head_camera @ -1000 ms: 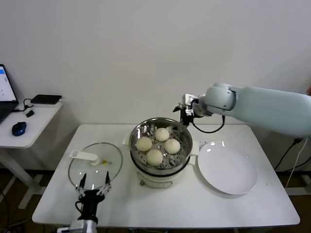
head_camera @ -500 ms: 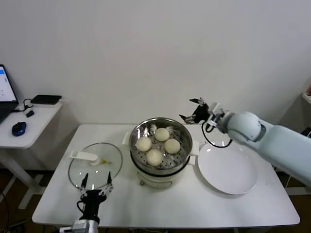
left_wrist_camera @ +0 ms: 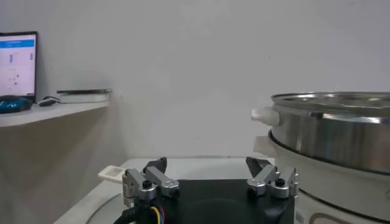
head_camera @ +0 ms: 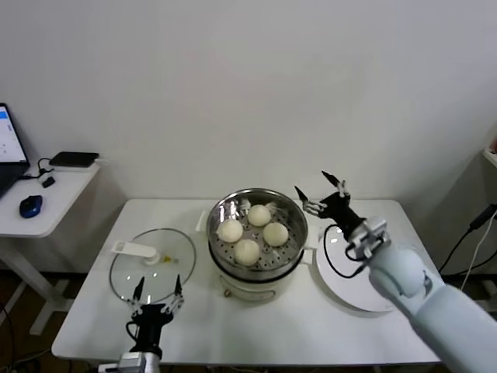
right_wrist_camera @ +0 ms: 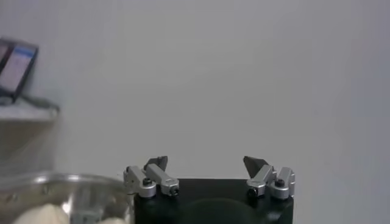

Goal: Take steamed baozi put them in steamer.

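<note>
Four creamy-white baozi [head_camera: 247,251] lie on the perforated tray inside the shiny steel steamer [head_camera: 289,247] at the table's middle. Two buns also show in the right wrist view [right_wrist_camera: 38,214], inside the steamer's rim [right_wrist_camera: 67,181]. My right gripper [head_camera: 320,192] is open and empty, in the air just right of the steamer, above the white plate's [head_camera: 349,295] far edge. My left gripper [head_camera: 156,294] is open and empty near the table's front left, by the glass lid [head_camera: 147,264]. The steamer's wall fills the side of the left wrist view [left_wrist_camera: 341,137].
The flat glass lid with a white handle [head_camera: 136,249] lies left of the steamer. The white round plate lies right of it, partly behind my right arm. A side desk [head_camera: 46,194] with a laptop and a mouse stands at far left.
My right arm has pulled back from the steamer's far rim, swinging right and toward me, its gripper open and empty. The left arm barely moved. The buns stayed put.
</note>
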